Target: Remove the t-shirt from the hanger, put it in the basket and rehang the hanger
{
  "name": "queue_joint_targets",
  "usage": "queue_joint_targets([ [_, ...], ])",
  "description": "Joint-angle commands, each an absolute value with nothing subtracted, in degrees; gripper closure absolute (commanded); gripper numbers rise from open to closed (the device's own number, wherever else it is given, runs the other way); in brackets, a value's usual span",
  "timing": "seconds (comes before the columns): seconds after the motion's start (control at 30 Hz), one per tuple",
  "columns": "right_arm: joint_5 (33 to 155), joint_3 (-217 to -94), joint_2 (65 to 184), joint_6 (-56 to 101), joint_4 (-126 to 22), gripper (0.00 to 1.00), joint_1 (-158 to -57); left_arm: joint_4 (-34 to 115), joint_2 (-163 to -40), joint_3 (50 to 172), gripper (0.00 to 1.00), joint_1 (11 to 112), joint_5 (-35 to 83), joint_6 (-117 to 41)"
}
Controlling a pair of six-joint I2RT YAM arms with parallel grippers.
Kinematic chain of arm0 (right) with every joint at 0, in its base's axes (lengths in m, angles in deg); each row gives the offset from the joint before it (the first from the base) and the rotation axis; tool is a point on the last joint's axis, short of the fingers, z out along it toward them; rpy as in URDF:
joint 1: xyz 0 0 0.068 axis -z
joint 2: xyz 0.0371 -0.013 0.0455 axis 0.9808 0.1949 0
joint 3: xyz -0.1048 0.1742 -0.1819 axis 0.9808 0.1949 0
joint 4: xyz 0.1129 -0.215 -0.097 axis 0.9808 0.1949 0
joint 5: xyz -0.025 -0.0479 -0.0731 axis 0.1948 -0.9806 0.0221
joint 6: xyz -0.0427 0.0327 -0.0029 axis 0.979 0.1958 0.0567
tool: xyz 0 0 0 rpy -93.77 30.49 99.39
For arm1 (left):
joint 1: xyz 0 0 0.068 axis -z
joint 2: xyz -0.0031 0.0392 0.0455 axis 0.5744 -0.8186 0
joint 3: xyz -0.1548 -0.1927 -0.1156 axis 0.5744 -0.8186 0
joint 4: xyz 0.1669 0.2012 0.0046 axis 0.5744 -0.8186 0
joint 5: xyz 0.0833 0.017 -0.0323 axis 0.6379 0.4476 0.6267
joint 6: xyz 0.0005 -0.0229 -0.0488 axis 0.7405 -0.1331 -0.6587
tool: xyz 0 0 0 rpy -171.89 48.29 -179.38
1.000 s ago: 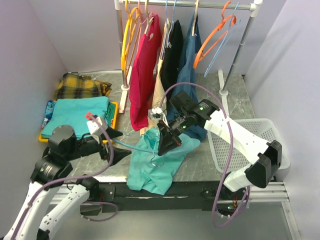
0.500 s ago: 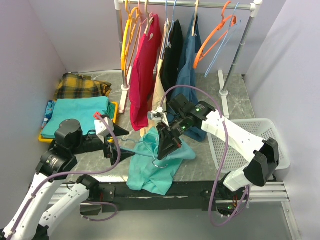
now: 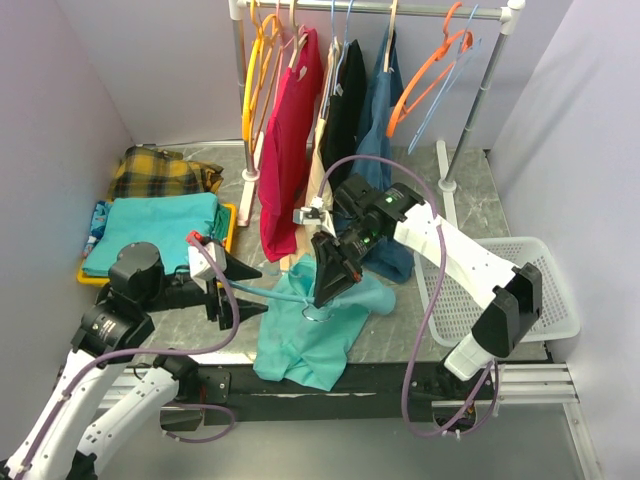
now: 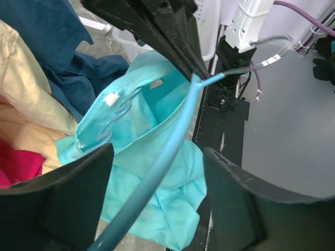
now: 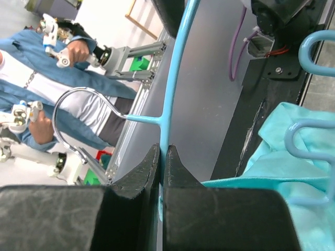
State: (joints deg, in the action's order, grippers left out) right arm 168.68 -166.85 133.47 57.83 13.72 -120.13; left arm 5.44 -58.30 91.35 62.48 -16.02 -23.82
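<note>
t-shirt: the teal t-shirt (image 3: 320,340) hangs in the air from the hanger at the lower centre of the top view, with its lower part spilling over the near edge.
hanger: the pale blue hanger (image 3: 275,293) lies across the shirt's collar, one arm poking out bare toward the left of the frame.
right fingers (image 5: 131,180): pressed tight together on the hanger's bar, right beside the metal hook.
left fingers (image 4: 73,193): spread wide, with the bare arm running between them; we see no grip on it.
done: we judge that one shoulder is free.
left: the hanger's wavy far arm shows inside the collar in the left wrist view, so it must slide out before the shirt is off.
</note>
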Motion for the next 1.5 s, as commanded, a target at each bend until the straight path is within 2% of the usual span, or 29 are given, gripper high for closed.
queue_joint_targets([
  [0.0, 180.2, -173.5, 135.2, 69.3, 25.8, 1.0, -120.0, 6.9, -59.2, 90.6, 0.36, 63.1, -16.7, -24.2],
  [0.07, 180.4, -173.4, 134.6, 68.9, 25.3, 1.0, -120.0, 7.0, -59.3, 90.6, 0.44, 63.3, -16.0, -24.4],
  [0.13, 180.2, -173.2, 134.2, 68.8, 24.8, 1.0, -120.0, 7.0, -59.1, 90.5, 0.64, 63.4, -15.8, -24.6],
  [0.2, 180.2, -173.2, 133.7, 68.8, 25.0, 1.0, -120.0, 7.2, -58.9, 90.4, 0.8, 63.4, -15.4, -24.8],
  [0.37, 180.3, -173.3, 132.6, 68.5, 24.6, 1.0, -120.0, 7.5, -58.8, 90.3, 0.99, 63.4, -15.2, -25.1],
  [0.7, 179.9, -175.4, 131.9, 70.5, 26.5, 1.0, -119.6, 5.8, -58.7, 91.9, 0.99, 63.4, -15.0, -25.5],
  [0.8, 178.7, -176.6, 131.3, 70.9, 26.1, 0.84, -119.1, 4.6, -58.7, 93.1, 0.99, 63.4, -14.8, -25.6],
  [0.93, 174.0, -178.3, 130.4, 66.5, 23.0, 0.76, -118.6, 1.7, -57.8, 94.5, 0.99, 63.4, -14.4, -25.6],
  [0.97, 171.7, -178.6, 130.3, 65.5, 22.3, 0.76, -118.5, 1.4, -57.3, 94.9, 0.99, 63.4, -14.5, -25.6],
  [1.07, 167.1, -177.4, 128.3, 55.2, 13.3, 0.67, -118.4, 0.3, -56.6, 95.3, 0.99, 63.4, -14.8, -25.5],
  [1.1, 161.9, -174.5, 125.8, 46.4, 4.5, 0.65, -118.4, 0.2, -56.4, 95.4, 0.99, 63.4, -14.8, -25.6],
  [1.13, 159.2, -172.5, 124.1, 41.5, -0.9, 0.58, -118.4, 0.2, -56.1, 95.4, 0.99, 63.4, -14.8, -25.7],
  [1.2, 152.0, -168.7, 120.1, 34.1, -10.0, 0.53, -118.4, 0.2, -56.0, 95.4, 0.99, 63.4, -14.6, -25.7],
  [1.23, 150.8, -168.5, 119.3, 34.0, -10.4, 0.5, -118.3, 0.3, -55.8, 95.4, 0.99, 63.4, -14.5, -25.7],
  [1.33, 143.6, -169.1, 118.3, 33.0, -9.7, 0.47, -118.5, 1.5, -56.0, 95.5, 0.99, 63.4, -12.9, -26.0],
  [1.4, 138.5, -168.9, 117.5, 31.9, -9.0, 0.47, -118.5, 2.7, -56.1, 96.1, 0.99, 63.4, -6.8, -30.4],
  [1.47, 126.8, -167.6, 116.1, 30.0, -10.2, 0.46, -118.6, 3.4, -56.5, 97.4, 0.99, 63.4, -1.0, -33.4],
])
